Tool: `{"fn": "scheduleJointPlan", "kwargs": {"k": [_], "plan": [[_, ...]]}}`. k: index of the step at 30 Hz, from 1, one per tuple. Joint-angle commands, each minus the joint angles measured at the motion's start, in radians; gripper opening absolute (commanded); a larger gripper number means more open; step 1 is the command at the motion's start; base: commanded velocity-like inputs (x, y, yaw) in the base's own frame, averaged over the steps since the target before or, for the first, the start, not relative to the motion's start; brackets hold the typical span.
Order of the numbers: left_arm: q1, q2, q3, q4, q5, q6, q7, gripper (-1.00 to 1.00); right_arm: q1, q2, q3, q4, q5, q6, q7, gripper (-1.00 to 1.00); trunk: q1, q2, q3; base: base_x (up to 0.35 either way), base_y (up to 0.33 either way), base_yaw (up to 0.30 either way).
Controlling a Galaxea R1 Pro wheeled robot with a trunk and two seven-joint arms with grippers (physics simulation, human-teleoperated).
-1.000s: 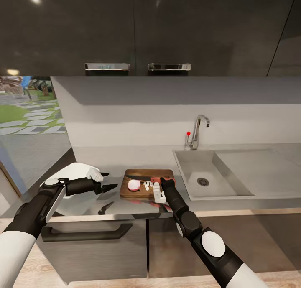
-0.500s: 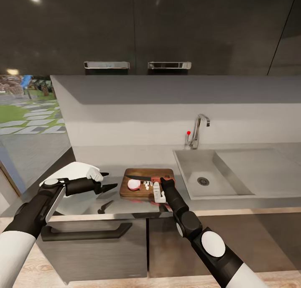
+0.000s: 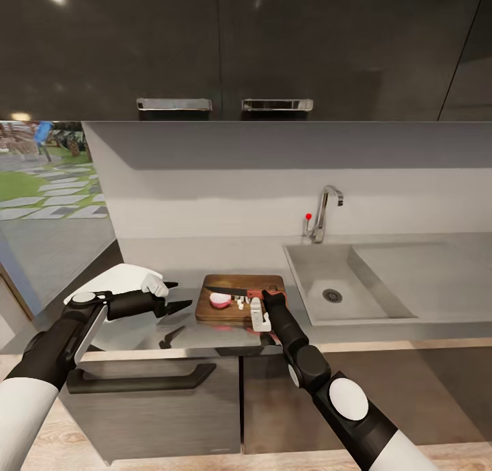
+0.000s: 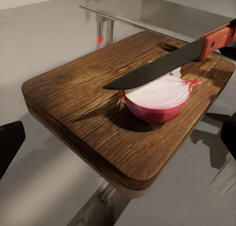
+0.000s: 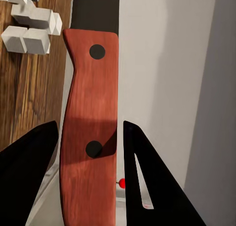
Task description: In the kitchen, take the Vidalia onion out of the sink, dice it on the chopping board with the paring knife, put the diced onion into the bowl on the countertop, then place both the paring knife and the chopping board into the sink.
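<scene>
Head view: red-handled dark-bladed paring knife (image 3: 244, 292) clenched by right end effector (image 3: 272, 297), blade laid across halved pink onion (image 3: 220, 300) for dicing on brown wooden chopping board (image 3: 236, 284); left end effector (image 3: 179, 296) released, idle over tabletop.

Brown wood-grained chopping board (image 4: 88, 113) holds a pink-skinned, white-fleshed half onion (image 4: 158, 99), white diced cubes (image 5: 30, 33) and a paring knife (image 4: 167, 63), dark-bladed, red-orange-handled with two black dots. Grey steel sink (image 3: 342, 283).
</scene>
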Motion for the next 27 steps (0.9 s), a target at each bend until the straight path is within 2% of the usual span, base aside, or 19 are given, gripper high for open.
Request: {"fn": "scheduleJointPlan", "kwargs": {"k": [1,27], "plan": [[-0.001,0.001,-0.003,0.0,0.01,0.01,0.0,1.0,-0.001,-0.001,0.004,-0.002,0.01,0.008,0.005,-1.0,0.0,-0.001,-0.001,0.0,0.0,0.0],[-0.001,0.001,-0.004,0.001,0.009,0.006,0.003,1.0,-0.001,-0.001,0.004,-0.005,0.011,0.008,0.02,-1.0,0.008,-0.015,-0.007,0.0,0.0,0.0]]}}
